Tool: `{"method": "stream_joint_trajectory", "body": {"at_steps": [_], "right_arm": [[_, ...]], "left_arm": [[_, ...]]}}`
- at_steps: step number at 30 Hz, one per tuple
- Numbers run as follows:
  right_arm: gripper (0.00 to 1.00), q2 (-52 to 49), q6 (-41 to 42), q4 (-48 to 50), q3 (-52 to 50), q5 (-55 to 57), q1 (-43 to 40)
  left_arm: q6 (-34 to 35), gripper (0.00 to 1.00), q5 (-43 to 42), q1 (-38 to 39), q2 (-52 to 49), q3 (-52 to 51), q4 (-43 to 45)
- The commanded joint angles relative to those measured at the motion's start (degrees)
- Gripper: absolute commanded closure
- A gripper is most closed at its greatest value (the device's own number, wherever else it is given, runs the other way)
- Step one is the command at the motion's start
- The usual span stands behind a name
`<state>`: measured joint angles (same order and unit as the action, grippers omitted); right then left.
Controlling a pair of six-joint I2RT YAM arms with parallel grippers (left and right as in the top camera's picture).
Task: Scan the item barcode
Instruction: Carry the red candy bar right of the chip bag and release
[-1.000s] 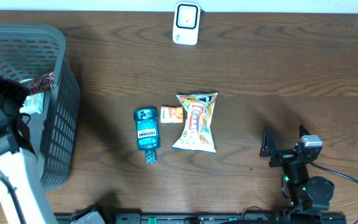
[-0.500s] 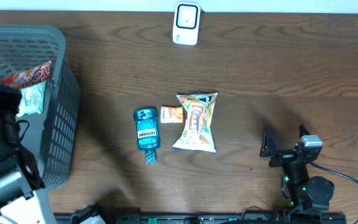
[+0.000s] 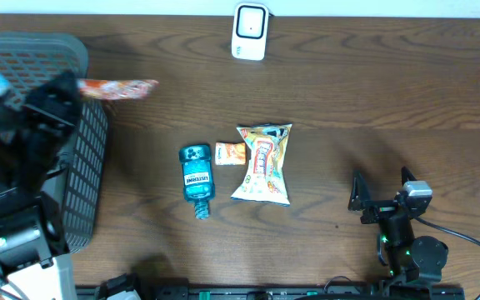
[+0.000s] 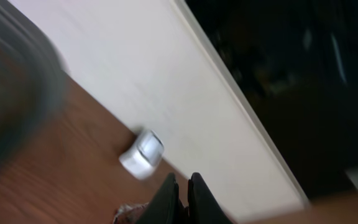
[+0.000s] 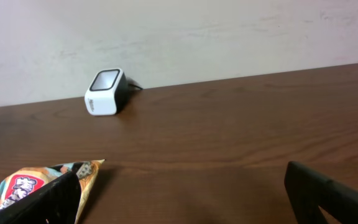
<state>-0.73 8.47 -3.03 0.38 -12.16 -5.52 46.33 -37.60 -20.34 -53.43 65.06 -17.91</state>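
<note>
Bystanders on the wooden table [image 3: 373, 100]
Grey mesh basket [image 3: 86, 175] at nine o'clock; mid-table, a blue mouthwash bottle [image 3: 197, 177], small orange packet [image 3: 231, 153] at its one o'clock, snack bag [image 3: 262, 163] just beside, at three o'clock.

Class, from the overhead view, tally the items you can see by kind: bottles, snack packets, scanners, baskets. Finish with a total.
Bottles: 1, the blue mouthwash bottle
Snack packets: 3, the large bag, the small orange packet, the red packet
Scanners: 1, the white scanner
Baskets: 1, the grey basket
Total: 6
</note>
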Motion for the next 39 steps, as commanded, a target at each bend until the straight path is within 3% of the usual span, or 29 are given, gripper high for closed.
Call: {"method": "stream_joint_trajectory", "body": {"at_steps": [1, 7, 15, 23, 28, 34, 39], "right_arm": [[0.01, 0.1, -0.6, -0.2, 0.0, 0.0, 0.3], [0.01, 0.1, -0.6, -0.2, -0.1, 0.0, 0.3], [0.01, 0.1, -0.6, -0.2, 0.0, 0.0, 0.3], [0.01, 0.1, -0.6, -0.2, 0.0, 0.0, 0.3], [0.01, 0.1, -0.6, -0.2, 0.0, 0.0, 0.3], [0.01, 0.1, -0.6, -0.2, -0.1, 0.0, 0.3], [0.01, 0.1, -0.6, -0.2, 0.0, 0.0, 0.3]], "left_arm": [[-3.1, 0.93, -4.3, 7.4, -1.5, -0.5, -0.9], [-6.5, 0.93, 0.0, 26.5, -10.3, -0.5, -1.0], [-8.9, 0.93, 0.8, 43.6, -24.3, -0.5, 0.2], [-10.8, 0.93, 2.0, 55.8, -38.7, -0.5, 9.0], [-10.8, 0.93, 8.4, 60.1, -45.4, -0.5, 9.7], [-13.4, 0.91, 9.2, 63.2, -48.8, -0.5, 9.6], [-15.7, 0.42, 10.3, 63.8, -48.8, -0.5, 8.5]]}}
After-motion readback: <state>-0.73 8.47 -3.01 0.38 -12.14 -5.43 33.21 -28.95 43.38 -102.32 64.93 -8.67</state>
